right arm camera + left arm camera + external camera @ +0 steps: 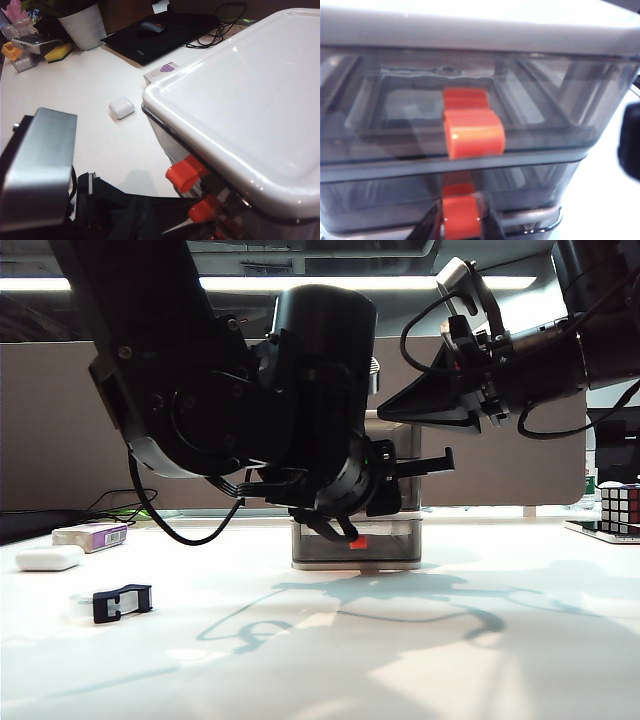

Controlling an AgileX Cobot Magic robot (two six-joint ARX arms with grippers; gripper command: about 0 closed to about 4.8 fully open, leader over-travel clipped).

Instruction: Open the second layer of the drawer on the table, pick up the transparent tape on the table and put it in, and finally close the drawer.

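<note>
White table [420, 640] fills the lower half of the exterior frame. Left arm, big and black, covers upper left and centre there, reaching to the drawer [385, 545] at mid frame, which it mostly hides. Only the bottom tier with a red tab [358, 542] shows under the arm. Left gripper [460, 222] sits at the front of the second layer [380, 200]; in the left wrist view its fingers [427, 227] show at the bottom edge, one on each side of the middle tab [461, 212], clamped on it. Top drawer tab [474, 131] is at frame centre, drawer still flush. Right arm comes in from upper right of the exterior view, right gripper [400, 412] held high above the unit, off the table; its jaws are together. Right wrist view looks down on the white lid [250, 100]. Tape [122, 602] lies on the table at lower left of the exterior view, well apart from the drawer. White case [48, 558] and purple-white box [92, 535] at far left. Rubik's cube [620, 506] at right edge
</note>
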